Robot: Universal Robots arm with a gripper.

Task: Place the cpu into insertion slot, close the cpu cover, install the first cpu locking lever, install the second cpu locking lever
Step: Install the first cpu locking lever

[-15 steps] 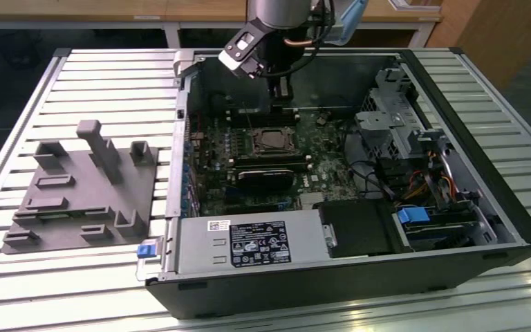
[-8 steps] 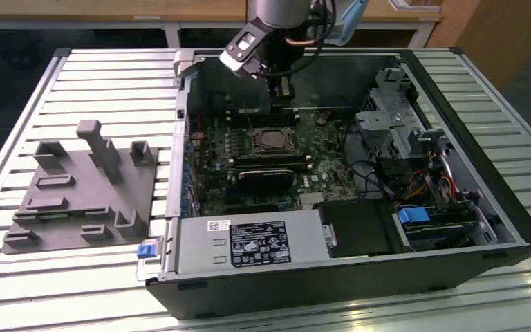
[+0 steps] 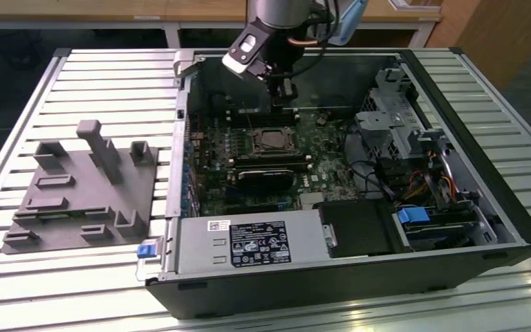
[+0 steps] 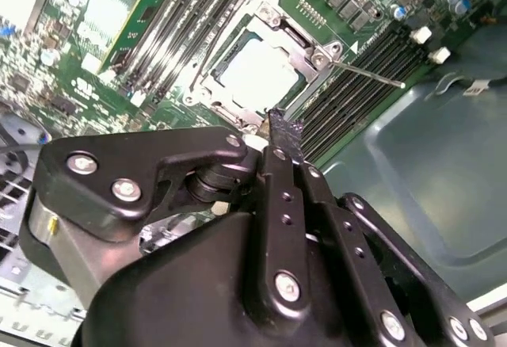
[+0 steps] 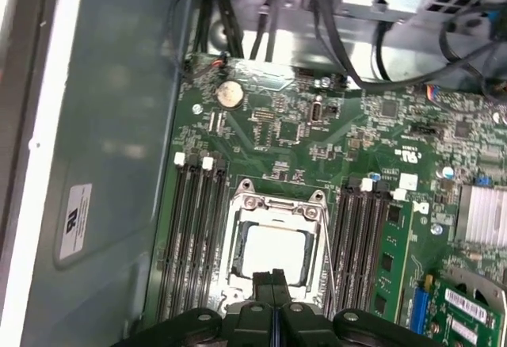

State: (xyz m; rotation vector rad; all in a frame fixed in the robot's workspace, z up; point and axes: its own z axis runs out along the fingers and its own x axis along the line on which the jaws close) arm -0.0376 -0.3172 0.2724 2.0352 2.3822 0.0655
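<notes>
Exterior view has my arm (image 3: 279,14) reaching down into the open computer case (image 3: 339,287), gripper pointing straight down, jaws pressed together on nothing, hovering above the green board. Just ahead of my fingertips (image 5: 279,280) in the first wrist view sits the cpu (image 5: 273,252), a pale silver square lying in the insertion slot (image 5: 235,264), with the cpu cover (image 5: 277,202) a silvery frame around it. A thin lever (image 4: 364,73) juts out sideways; whether it is latched I cannot tell.

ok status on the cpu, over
gripper shut, empty, at cpu cover edge. cpu seated, cover down. one lever sticking out sideways.
</notes>
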